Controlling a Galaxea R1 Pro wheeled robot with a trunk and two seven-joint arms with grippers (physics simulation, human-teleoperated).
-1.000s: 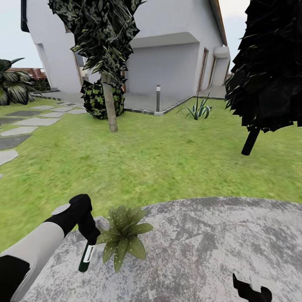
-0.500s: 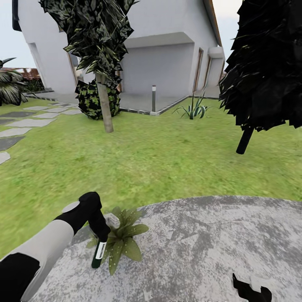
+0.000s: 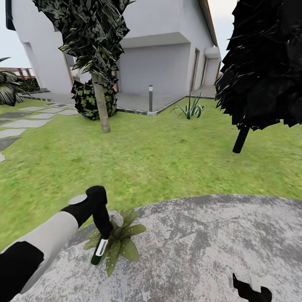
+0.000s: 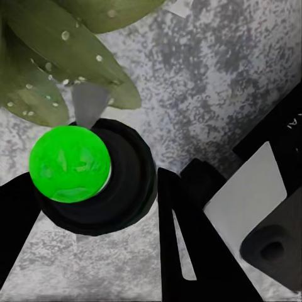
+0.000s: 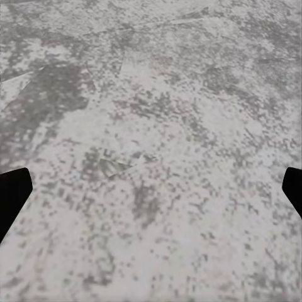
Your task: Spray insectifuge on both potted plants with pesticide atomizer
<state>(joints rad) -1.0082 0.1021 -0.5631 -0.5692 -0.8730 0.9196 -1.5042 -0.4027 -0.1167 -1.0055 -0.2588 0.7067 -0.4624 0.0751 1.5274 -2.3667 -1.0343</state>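
One potted plant sits at the left edge of the round grey patio, where paving meets lawn. The left gripper clasps the pesticide atomizer over its leaves, long axis near vertical, free end pointing down and slightly left. In the left wrist view the upper end glows green. The right gripper hangs over bare paving, fingertips spread wide.

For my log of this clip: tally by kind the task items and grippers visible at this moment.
Pesticide atomizer: 1, held in the left gripper
Potted plant: 1, on the grey patio
Grippers: 2, counting the right gripper low over the patio
Total: 4
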